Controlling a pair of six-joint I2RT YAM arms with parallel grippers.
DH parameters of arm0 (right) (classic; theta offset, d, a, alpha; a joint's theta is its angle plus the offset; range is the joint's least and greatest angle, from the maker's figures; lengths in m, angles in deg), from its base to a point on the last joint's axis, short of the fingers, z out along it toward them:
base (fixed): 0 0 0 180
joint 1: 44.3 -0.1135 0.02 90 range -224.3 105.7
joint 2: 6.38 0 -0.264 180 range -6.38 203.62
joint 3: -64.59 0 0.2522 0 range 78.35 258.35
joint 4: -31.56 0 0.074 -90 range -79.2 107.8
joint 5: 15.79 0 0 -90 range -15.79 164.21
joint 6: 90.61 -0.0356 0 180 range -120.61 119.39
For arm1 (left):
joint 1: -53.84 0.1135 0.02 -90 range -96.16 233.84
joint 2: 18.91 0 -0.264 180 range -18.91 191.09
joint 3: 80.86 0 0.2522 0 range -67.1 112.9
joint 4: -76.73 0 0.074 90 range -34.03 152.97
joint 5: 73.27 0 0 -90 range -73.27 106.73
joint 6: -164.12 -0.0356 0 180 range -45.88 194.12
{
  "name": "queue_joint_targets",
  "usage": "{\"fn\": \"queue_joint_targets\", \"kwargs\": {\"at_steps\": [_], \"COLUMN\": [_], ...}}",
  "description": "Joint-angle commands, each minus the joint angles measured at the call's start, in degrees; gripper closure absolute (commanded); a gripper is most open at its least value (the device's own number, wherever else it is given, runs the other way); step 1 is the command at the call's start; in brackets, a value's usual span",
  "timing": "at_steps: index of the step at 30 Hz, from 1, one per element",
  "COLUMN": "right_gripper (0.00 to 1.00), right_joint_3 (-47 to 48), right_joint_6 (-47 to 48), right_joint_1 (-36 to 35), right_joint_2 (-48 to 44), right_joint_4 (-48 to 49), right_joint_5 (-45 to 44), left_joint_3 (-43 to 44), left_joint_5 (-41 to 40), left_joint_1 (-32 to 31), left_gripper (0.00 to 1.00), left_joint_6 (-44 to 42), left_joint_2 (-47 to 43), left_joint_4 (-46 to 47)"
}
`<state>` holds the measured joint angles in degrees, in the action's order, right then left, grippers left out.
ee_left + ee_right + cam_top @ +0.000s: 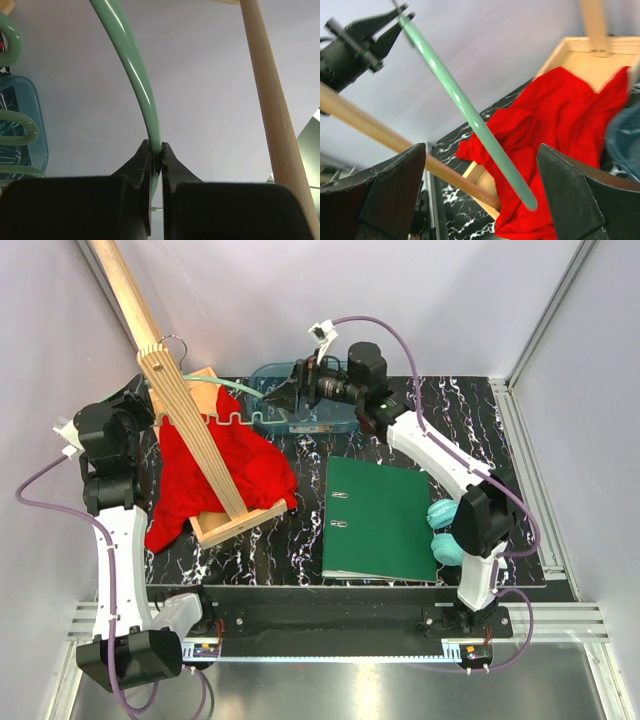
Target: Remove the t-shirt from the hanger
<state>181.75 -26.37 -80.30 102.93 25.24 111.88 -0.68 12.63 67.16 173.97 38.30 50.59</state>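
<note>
Left end effector (pixel 156 150) is clamped tight on one curved arm of the hanger (pixel 135 60), holding it up in the air. Right end effector (pixel 481 150) gapes wide; the hanger's free tip sits between its fingers, ungripped. T-shirt (pixel 180 485) looks already off, heaped on the bench (pixel 290 550) over the wooden stand base (pixel 240 523). Best move, probably: hold the hanger steady and back the right arm straight out without knocking the tip or snagging cloth.

No text, label or number can be read; any small print seems too blurred.
</note>
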Motion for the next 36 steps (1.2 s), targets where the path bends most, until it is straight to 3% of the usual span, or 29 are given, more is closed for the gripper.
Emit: {"fn": "queue_joint_targets", "kwargs": {"at_steps": [1,13,26,36], "right_gripper": [0.00,0.00,0.00,0.00], "right_joint_3": [1.81,-0.30,-1.97,-2.32], "right_joint_6": [0.46,-0.26,-0.52,-0.43], "right_joint_1": [1.82,4.81,5.07,5.51], "right_joint_2": [-6.30,-9.65,-10.88,-10.71], "right_joint_4": [-4.88,-6.30,-6.04,-5.86], "right_joint_5": [-12.69,-15.26,-13.59,-11.75], "left_joint_3": [3.46,18.65,43.52,45.83], "left_joint_5": [-5.21,-9.96,-13.13,-14.01], "left_joint_1": [-0.84,-1.63,-1.54,2.41], "left_gripper": [1.00,1.00,1.00,1.00], "left_joint_6": [-1.85,-6.25,-7.48,-3.97], "left_joint_2": [0.09,8.61,25.40,27.43], "left_joint_4": [1.40,-3.17,-8.54,-8.97]}}
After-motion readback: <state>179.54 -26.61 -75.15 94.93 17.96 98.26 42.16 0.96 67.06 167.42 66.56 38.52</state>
